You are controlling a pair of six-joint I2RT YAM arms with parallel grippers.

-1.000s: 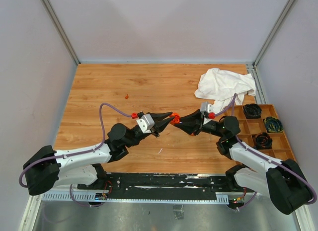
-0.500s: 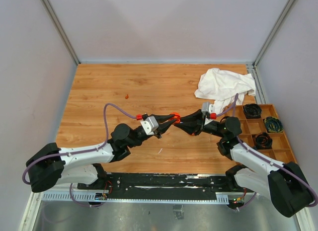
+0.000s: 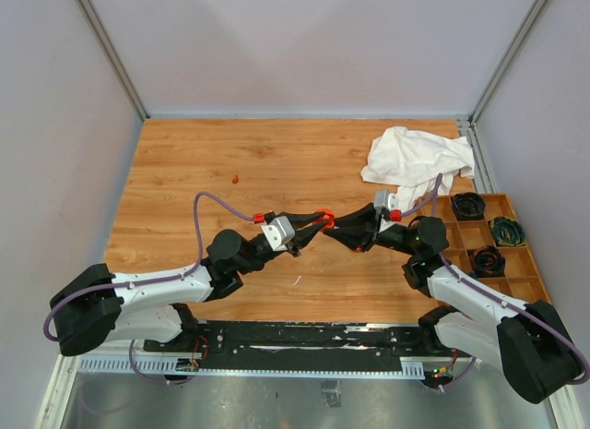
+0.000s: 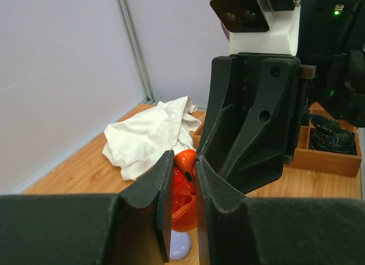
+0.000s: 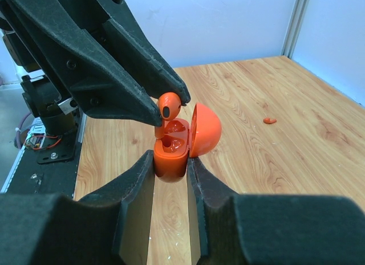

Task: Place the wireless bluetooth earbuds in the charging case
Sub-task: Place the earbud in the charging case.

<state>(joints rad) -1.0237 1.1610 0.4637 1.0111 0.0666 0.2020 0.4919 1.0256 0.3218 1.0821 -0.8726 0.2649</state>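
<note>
My right gripper is shut on an orange-red charging case with its lid swung open, held above the table mid-centre. My left gripper is shut on an orange-red earbud and holds it right at the case's opening; the earbud also shows in the right wrist view, just above the case's cavity. Both grippers meet tip to tip. A second small orange-red earbud lies on the table at the back left, also seen in the right wrist view.
A crumpled white cloth lies at the back right. A wooden compartment tray with black coiled items stands at the right edge. A pale lavender round thing shows below the left fingers. Grey walls enclose the table.
The left gripper barely moved, keeping the earbud at the case held by the right gripper. In the last half second almost nothing moved.
</note>
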